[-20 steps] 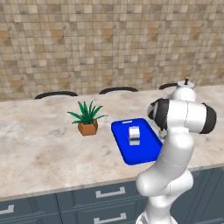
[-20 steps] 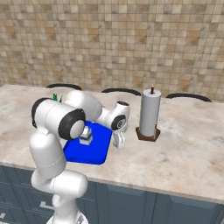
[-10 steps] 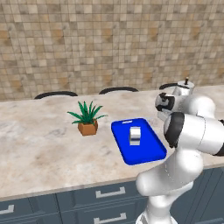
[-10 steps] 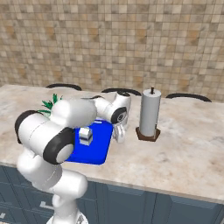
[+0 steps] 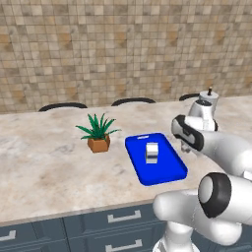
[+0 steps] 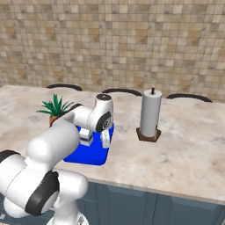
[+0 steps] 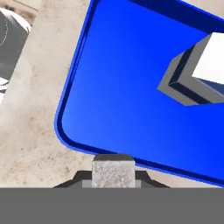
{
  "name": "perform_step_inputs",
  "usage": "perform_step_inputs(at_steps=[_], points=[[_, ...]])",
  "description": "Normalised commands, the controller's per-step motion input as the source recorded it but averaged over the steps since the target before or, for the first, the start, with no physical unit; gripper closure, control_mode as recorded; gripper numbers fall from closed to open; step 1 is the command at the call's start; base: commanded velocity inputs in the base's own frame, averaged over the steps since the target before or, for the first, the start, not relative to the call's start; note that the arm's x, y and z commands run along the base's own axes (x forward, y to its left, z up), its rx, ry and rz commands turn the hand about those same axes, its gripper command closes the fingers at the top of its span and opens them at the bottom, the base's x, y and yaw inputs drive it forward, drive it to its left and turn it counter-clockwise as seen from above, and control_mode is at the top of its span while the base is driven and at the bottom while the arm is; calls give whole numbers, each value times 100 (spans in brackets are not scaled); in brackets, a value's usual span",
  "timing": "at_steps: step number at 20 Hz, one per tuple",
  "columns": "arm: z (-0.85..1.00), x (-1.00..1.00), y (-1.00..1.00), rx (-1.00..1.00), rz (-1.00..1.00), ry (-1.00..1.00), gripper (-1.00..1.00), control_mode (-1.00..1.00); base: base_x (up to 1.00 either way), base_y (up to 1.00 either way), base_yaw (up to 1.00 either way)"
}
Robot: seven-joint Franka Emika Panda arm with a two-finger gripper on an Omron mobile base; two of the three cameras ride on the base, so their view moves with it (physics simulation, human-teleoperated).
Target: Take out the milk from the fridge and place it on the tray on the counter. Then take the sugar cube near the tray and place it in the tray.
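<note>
Milk [image 5: 152, 152] stands in the tray [image 5: 169, 173] (step two underway): gripper [image 7: 113, 177] clamps the cube [image 7: 113, 172]; next, carry it over the rim and release.

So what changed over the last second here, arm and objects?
The arm swung its elbow out and down toward the camera side, while the gripper stayed low by the tray's right edge, shut on the sugar cube. Nothing was let go. The milk stayed standing on the tray; the plant and paper towel holder did not move.
</note>
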Motion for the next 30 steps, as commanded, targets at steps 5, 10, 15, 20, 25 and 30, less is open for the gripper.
perform_step_inputs(at_steps=[5, 10, 15, 20, 25, 30], points=[[7, -6, 13, -3, 0, 0, 100, -100, 0, 0, 0], [0, -25, 23, 0, 0, 0, 100, -100, 0, 0, 0], [0, 0, 32, 0, 0, 0, 100, -100, 0, 0, 0], [-8, 2, 0, 1, 0, 3, 100, -100, 0, 0, 0], [-22, 1, 6, 1, 0, 3, 100, -100, 0, 0, 0], [-19, 12, 7, 0, 0, 3, 100, -100, 0, 0, 0]])
